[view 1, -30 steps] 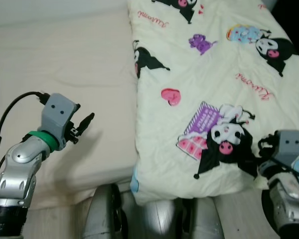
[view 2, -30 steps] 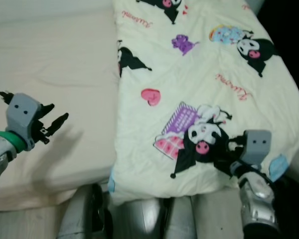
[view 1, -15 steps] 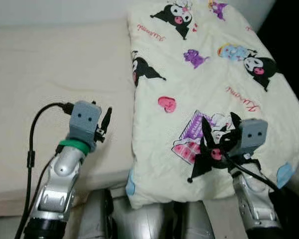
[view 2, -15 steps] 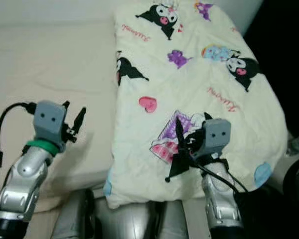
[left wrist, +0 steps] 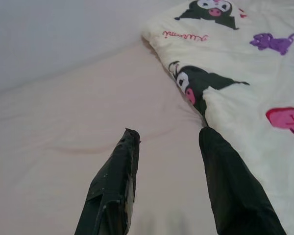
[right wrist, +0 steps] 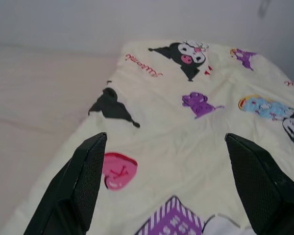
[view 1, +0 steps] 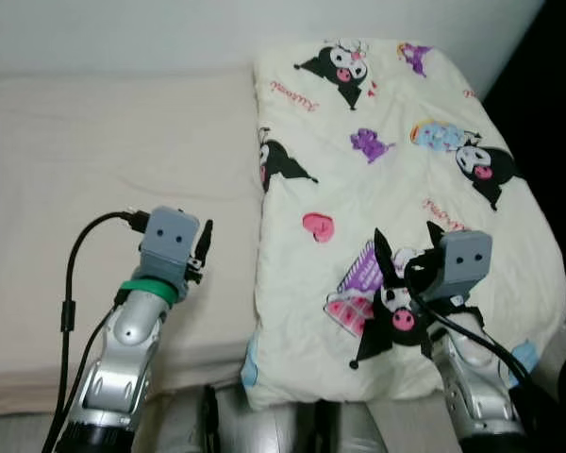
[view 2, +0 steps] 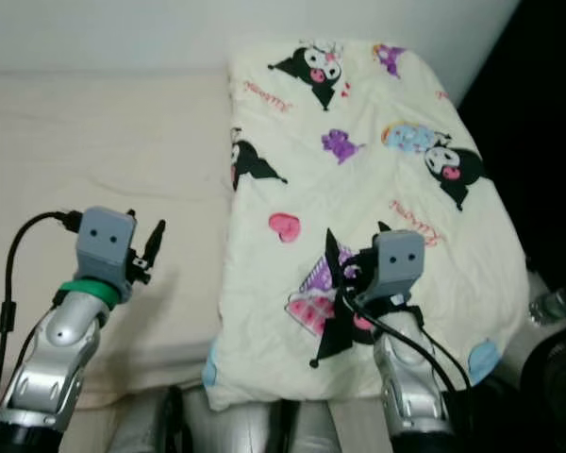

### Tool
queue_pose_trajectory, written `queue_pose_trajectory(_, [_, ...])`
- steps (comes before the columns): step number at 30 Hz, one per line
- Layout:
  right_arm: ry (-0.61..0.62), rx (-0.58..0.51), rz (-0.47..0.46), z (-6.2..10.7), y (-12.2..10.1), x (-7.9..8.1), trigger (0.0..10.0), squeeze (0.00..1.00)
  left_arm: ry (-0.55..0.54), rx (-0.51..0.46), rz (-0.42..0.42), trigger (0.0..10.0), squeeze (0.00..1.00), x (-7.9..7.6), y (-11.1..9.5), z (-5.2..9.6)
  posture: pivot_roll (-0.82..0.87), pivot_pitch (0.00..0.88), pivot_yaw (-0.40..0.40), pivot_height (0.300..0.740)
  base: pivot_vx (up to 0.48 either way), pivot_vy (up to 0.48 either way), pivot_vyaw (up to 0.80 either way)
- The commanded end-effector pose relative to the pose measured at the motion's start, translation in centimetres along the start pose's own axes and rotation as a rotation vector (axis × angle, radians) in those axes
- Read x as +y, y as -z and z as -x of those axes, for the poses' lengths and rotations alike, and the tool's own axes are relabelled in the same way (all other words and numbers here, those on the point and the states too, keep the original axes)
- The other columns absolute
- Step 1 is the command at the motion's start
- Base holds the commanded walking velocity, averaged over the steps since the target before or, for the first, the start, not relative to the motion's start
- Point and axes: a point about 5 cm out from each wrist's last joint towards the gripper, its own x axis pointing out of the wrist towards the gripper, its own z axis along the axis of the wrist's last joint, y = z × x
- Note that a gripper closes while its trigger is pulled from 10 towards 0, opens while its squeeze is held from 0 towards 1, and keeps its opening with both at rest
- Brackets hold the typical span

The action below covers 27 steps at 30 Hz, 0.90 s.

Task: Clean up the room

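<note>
Bed: a cream mattress (view 1: 94,189) is seen from above, set against a pale wall.
Quilt: a pale yellow quilt (view 1: 396,179) printed with black cartoon figures, a pink heart and purple shapes is laid over the right part of the mattress; its near edge hangs over the front of the bed.
Left gripper: the left gripper (left wrist: 166,139) is held above bare mattress, just beside the quilt's left edge; its fingers are spread a moderate way apart and nothing is held.
Right gripper: the right gripper (right wrist: 164,142) is raised over the quilt's near half; its fingers are spread wide and nothing is held.
Step in hand: judged as preparation to grasp or straighten the quilt.
Risk, grip: the cloth looks soft and flat, so it could be missed, or only a thin fold pinched that slips free.
Risk, uneven pull: if only one gripper catches, the quilt could be dragged askew or bunched.
Risk, edge: the overhanging near edge could be pulled off the bed.
</note>
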Motion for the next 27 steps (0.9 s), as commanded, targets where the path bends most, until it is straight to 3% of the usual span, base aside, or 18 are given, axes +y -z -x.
queue_pose_trajectory(1, [0.01, 0.024, 0.001, 0.4, 0.5, -0.1, 10.0, 0.0, 0.009, 0.031, 0.008, 10.0, 0.0, -0.4, 0.7, 0.1, -0.02, 0.048, 0.004, 0.683, 0.0, 0.0, 0.0])
queue_pose_trajectory(14, [0.042, 0.054, 0.003, 0.6, 1.2, -0.3, 10.0, 0.0, 0.049, 0.024, 0.016, 10.0, 0.0, -1.5, 0.5, -0.6, -0.03, 0.043, 0.015, 0.74, 0.0, 0.0, 0.0])
queue_pose_trajectory(22, [0.079, 0.075, 0.006, 0.8, 1.7, -0.1, 10.0, 0.0, 0.079, 0.035, 0.041, 10.0, 0.0, -1.9, 0.4, -0.9, -0.03, 0.044, 0.03, 0.74, 0.0, 0.0, 0.0])
queue_pose_trajectory(27, [0.074, 0.077, -0.016, 0.6, 2.0, 0.9, 10.0, 0.0, 0.098, 0.044, 0.052, 10.0, 0.0, -2.3, 0.6, -0.9, -0.03, 0.043, 0.041, 0.74, 0.0, 0.0, 0.0])
